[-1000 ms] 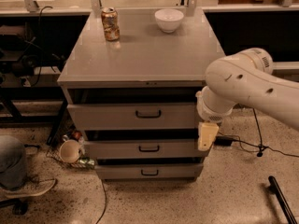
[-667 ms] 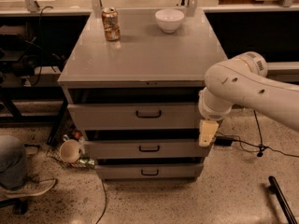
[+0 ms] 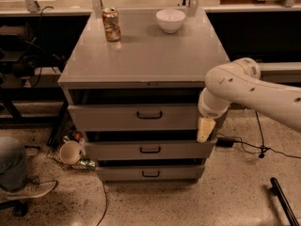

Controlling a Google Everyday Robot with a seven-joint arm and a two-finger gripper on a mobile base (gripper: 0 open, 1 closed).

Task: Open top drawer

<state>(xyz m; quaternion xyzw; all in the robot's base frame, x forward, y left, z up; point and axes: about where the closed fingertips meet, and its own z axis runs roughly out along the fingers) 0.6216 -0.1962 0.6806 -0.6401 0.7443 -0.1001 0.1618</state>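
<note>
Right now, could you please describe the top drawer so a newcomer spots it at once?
Find the grey cabinet with a can and bowl on top. The top drawer is the highest of three fronts, the gripper beside its right end. Unlike the two lower drawers, its front is tallest.

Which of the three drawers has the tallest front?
The top drawer, just under the cabinet top; the middle drawer and bottom drawer have shallower fronts. The end effector hangs by the top drawer's right end.
</note>
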